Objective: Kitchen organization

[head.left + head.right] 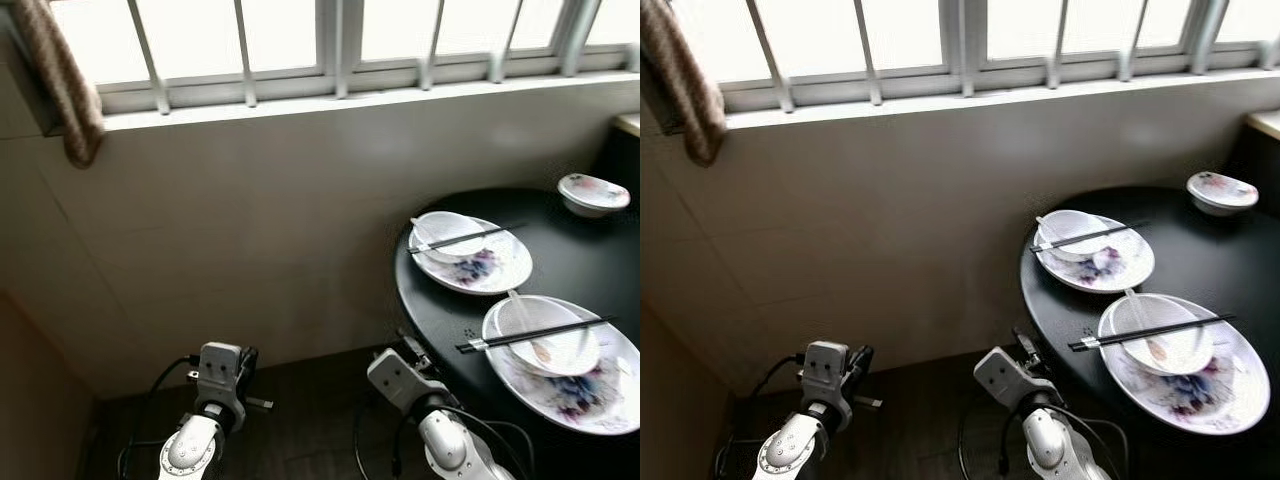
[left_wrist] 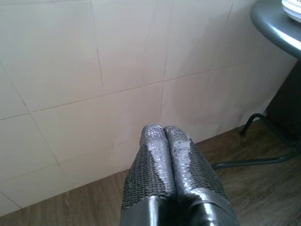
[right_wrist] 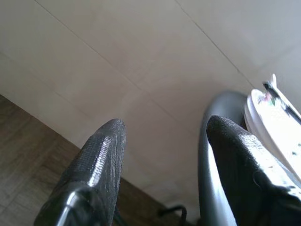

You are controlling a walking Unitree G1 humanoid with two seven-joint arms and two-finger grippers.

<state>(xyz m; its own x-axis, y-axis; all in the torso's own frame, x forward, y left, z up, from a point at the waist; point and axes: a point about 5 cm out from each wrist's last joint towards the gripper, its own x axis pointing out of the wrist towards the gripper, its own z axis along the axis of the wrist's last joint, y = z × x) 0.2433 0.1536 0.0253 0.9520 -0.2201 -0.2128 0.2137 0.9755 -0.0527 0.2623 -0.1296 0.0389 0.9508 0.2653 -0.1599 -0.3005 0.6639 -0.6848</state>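
Round black tabletop (image 1: 560,260), glossy, standing against a pale tiled wall (image 1: 250,230) below a barred window (image 1: 340,40); all places are given relative to this tabletop. No brand, label or legible writing can be made out on any item.

On the tabletop, nearest the robot: a large white plate (image 1: 590,385) with a purple-and-pink floral print, carrying a shallow white bowl (image 1: 548,335) with a white spoon in it. A pair of dark chopsticks (image 1: 535,333) lies across the bowl rim, long axis running from the tabletop's edge toward its middle, slightly uphill to the right.

Farther along the tabletop's wall-side edge: a second printed plate (image 1: 480,268) with a smaller white bowl (image 1: 447,233); its chopsticks (image 1: 465,238) lie across it on nearly the same axis. A small printed bowl (image 1: 593,193) stands alone at the far side.

Right pincer (image 3: 162,136): released, its two textured black fingers spread apart, held low just beside the tabletop's curved edge. Left pincer (image 2: 163,141): clenched on nothing, its ribbed fingers pressed together, held well apart from the tabletop, above the wood-grain floor (image 2: 263,188) and facing the wall
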